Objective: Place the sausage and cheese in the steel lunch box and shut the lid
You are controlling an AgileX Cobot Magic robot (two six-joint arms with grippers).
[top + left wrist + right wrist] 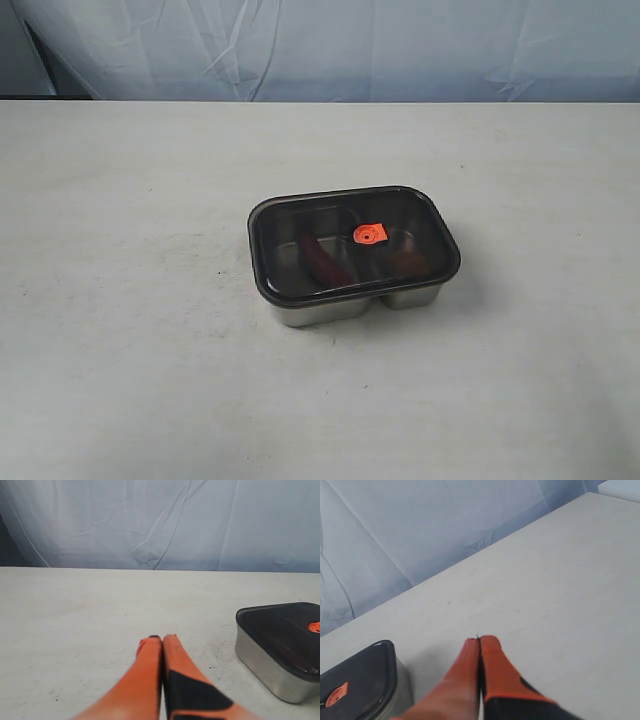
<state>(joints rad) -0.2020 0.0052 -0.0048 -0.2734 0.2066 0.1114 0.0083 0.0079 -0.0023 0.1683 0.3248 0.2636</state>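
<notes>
Your box sits on the table, lid on; through its tint you see sausage left, cheese right. Left gripper and right gripper are pinched together, holding nothing, apart from the box. Cloth hangs behind.

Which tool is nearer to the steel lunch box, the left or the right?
Right, it seems, though narrowly. The right tool is shut, with the steel lunch box close beside it. The left tool is shut, with the box farther off to its side.
</notes>
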